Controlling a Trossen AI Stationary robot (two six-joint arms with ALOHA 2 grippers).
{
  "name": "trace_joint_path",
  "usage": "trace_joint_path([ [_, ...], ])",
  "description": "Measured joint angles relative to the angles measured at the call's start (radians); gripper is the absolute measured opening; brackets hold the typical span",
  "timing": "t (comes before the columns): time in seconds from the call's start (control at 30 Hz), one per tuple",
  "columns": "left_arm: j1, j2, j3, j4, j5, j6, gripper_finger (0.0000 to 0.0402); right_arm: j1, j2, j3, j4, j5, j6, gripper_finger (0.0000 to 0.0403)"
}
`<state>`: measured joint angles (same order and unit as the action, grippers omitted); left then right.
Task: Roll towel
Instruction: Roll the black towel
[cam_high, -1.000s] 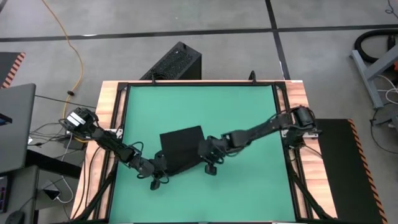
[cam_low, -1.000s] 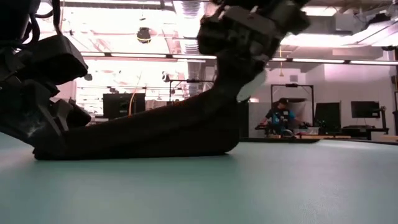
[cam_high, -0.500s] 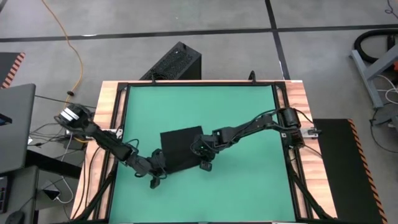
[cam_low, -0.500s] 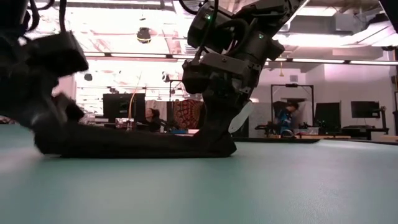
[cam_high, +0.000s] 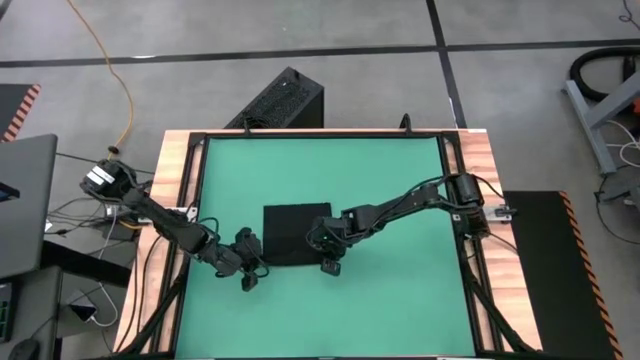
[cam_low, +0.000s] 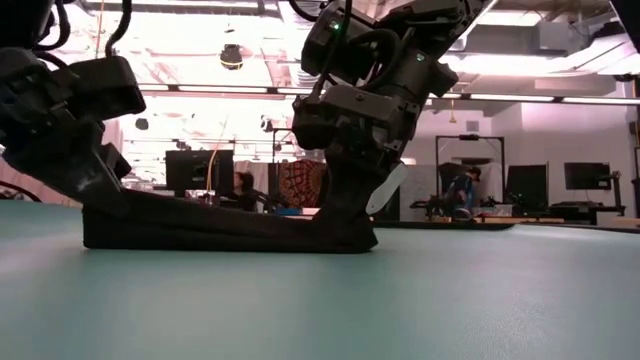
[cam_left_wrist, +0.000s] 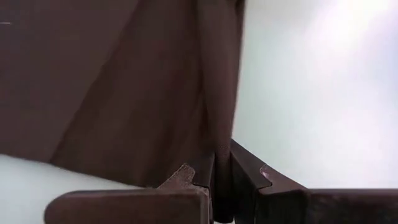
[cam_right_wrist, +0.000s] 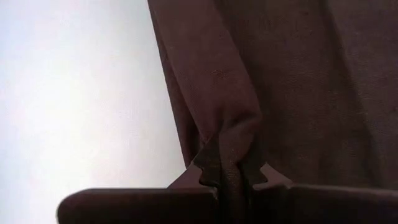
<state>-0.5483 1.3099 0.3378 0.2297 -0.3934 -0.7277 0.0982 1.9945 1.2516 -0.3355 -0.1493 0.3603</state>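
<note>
Towel (cam_high: 294, 235) lies mid green tabletop (cam_high: 400, 190), folded flat. I have left hand (cam_high: 250, 265) pinching near-left corner, right hand (cam_high: 325, 250) pinching near-right corner. Cloth looks light, limp, sags between grips; hold edge corners, keep tension even.

Towel (cam_high: 292, 234) corners — hidden inside both end effectors' pinch

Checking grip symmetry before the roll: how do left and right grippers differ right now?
The left gripper sits at the towel's left near corner, its arm coming from the table's left edge; the right gripper sits at the right near corner, its arm reaching from the right edge. In the low view the right-hand corner is held lower, with the white tag hanging beside it. Both are shut on towel fabric.
</note>
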Motion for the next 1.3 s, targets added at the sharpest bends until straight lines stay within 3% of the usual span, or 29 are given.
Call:
trace_joint_path([
  [0.17, 0.037, 0.003, 0.0, -0.005, -0.033, 0.041, 0.0033, 0.0, 0.0, -0.001, -0.005, 0.0, -0.002, 0.0025],
  [0.33, 0.066, 0.003, 0.0, -0.011, 0.021, 0.073, 0.0094, 0.004, 0.0, -0.001, -0.005, 0.001, -0.002, 0.0025],
  [0.47, 0.067, 0.003, 0.0, -0.019, -0.014, 0.121, 0.015, 0.008, 0.0, -0.002, -0.002, 0.013, -0.006, 0.0025],
  [0.6, 0.049, -0.014, 0.0, -0.018, -0.115, 0.17, 0.0172, 0.011, 0.0, -0.002, -0.002, 0.016, -0.006, 0.0025],
  [0.77, 0.019, -0.073, 0.0, -0.03, -0.25, 0.228, 0.0165, 0.013, 0.0, -0.002, -0.001, 0.016, -0.006, 0.0026],
  [0.97, -0.022, -0.134, 0.0, -0.096, -0.266, 0.215, 0.0134, 0.013, 0.001, -0.002, 0.0, 0.016, -0.01, 0.0026],
  [1.13, -0.066, -0.171, 0.0, -0.23, -0.303, 0.114, 0.0093, 0.013, 0.001, -0.002, 0.012, 0.016, -0.015, 0.0026],
  [1.3, -0.137, -0.199, 0.0, -0.231, -0.424, 0.105, 0.0038, 0.013, 0.001, -0.002, 0.014, 0.016, -0.018, 0.0026],
])
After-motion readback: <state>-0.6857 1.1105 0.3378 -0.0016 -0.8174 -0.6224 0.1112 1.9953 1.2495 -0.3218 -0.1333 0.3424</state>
